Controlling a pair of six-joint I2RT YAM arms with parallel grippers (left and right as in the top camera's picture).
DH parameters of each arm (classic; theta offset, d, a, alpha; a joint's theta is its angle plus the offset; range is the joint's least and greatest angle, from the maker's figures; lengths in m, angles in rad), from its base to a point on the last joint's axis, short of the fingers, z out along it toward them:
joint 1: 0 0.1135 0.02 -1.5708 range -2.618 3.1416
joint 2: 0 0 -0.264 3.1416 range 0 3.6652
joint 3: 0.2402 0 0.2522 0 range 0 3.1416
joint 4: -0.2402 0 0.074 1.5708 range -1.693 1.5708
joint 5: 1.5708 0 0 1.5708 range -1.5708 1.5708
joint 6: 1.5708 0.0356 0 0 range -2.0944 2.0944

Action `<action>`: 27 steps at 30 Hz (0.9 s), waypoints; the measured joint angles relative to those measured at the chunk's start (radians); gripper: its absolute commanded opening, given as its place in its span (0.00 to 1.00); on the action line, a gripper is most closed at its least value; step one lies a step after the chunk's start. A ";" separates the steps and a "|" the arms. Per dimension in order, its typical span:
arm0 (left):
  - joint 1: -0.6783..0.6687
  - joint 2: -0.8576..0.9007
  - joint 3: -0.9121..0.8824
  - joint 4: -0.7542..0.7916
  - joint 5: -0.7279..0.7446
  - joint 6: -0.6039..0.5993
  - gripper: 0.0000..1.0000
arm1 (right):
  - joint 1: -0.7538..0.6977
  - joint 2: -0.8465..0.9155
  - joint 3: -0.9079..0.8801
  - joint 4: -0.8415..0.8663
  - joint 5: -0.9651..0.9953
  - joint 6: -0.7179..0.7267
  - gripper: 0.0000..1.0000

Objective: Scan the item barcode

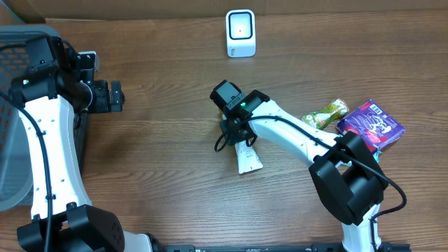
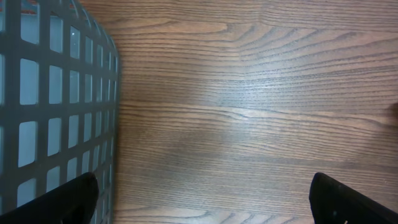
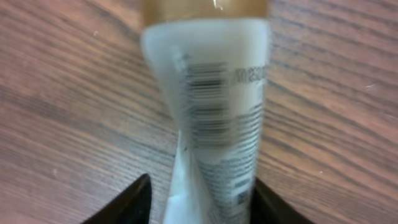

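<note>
A brown, wood-grained worktop (image 1: 161, 161) fills the overhead view, and a tan board (image 1: 140, 8) runs along its top edge. At the far left stands a grey lattice basket (image 1: 10, 147). A white scanner (image 1: 240, 33) sits upright at the top centre, well apart from everything else. At the right lie a green-and-yellow snack packet (image 1: 326, 113) and, just beside it, a purple packet (image 1: 371, 126).

The white tube (image 1: 247, 158) lies on the worktop at the centre of the frame, its upper end hidden beneath the right arm (image 1: 294, 136), which reaches in from the lower right. In the right wrist view the tube's barcode (image 3: 205, 102) faces the camera, blurred, with a brown cap (image 3: 205, 7) at the top of the frame. The right gripper (image 3: 202, 183) has a finger on each side of the tube; I cannot tell whether they press on it or stand free. The left gripper (image 1: 115, 96) hangs at the upper left beside the basket, spread wide and holding nothing.
</note>
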 measured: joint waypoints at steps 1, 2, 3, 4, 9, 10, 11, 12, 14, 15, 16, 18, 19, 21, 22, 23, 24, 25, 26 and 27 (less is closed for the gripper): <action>0.000 0.000 0.000 0.000 0.000 0.000 1.00 | 0.000 0.000 0.000 -0.003 -0.009 -0.011 0.50; 0.000 0.000 0.000 0.000 0.000 0.000 1.00 | 0.000 0.000 0.003 -0.009 -0.024 -0.019 0.50; 0.000 0.000 0.000 0.000 0.000 0.000 1.00 | -0.001 0.000 0.006 -0.015 -0.034 -0.021 0.50; 0.000 0.000 0.000 0.000 0.000 0.000 1.00 | -0.005 -0.001 0.015 -0.026 -0.064 -0.027 0.51; 0.000 0.000 0.000 0.000 0.000 0.000 1.00 | -0.079 -0.054 0.069 -0.090 -0.221 -0.048 0.77; 0.000 0.000 0.000 0.000 0.000 0.000 1.00 | -0.107 -0.078 0.074 -0.105 -0.242 -0.047 0.79; 0.000 0.000 0.000 0.000 0.000 0.000 0.99 | -0.140 -0.103 0.080 -0.121 -0.264 -0.048 0.84; 0.000 0.000 0.000 0.000 0.000 0.000 1.00 | -0.182 -0.132 0.087 -0.137 -0.286 -0.051 0.85; 0.000 0.000 0.000 0.000 0.000 0.000 1.00 | -0.249 -0.165 0.094 -0.146 -0.325 -0.060 0.86; 0.000 0.000 0.000 0.000 0.000 0.000 1.00 | -0.285 -0.177 0.093 -0.143 -0.350 -0.072 0.86; 0.000 0.000 0.000 0.000 0.000 0.000 1.00 | -0.312 -0.182 0.086 -0.130 -0.380 -0.086 0.87; 0.000 0.000 0.000 0.000 0.000 0.000 1.00 | -0.342 -0.184 0.048 -0.085 -0.451 -0.121 0.91; 0.000 0.000 0.000 0.000 0.000 0.000 0.99 | -0.343 -0.182 0.021 -0.064 -0.477 -0.136 0.93; 0.000 0.000 0.000 0.000 0.000 0.000 1.00 | -0.330 -0.175 -0.032 -0.030 -0.519 -0.166 0.97; 0.000 0.000 0.000 0.000 0.000 0.000 1.00 | -0.319 -0.169 -0.048 -0.020 -0.531 -0.181 1.00; 0.000 0.000 0.000 0.000 0.000 0.000 1.00 | -0.305 -0.158 -0.060 -0.013 -0.543 -0.198 1.00; 0.000 0.000 0.000 0.000 0.000 0.000 1.00 | -0.292 -0.147 -0.065 -0.009 -0.549 -0.214 1.00; 0.000 0.000 0.000 0.000 0.000 0.000 1.00 | -0.275 -0.132 -0.067 -0.003 -0.550 -0.229 1.00; 0.000 0.000 0.000 0.000 0.000 0.000 1.00 | -0.260 -0.119 -0.067 0.008 -0.549 -0.239 1.00; 0.000 0.000 0.000 0.000 0.000 0.000 1.00 | -0.246 -0.108 -0.067 0.017 -0.548 -0.248 1.00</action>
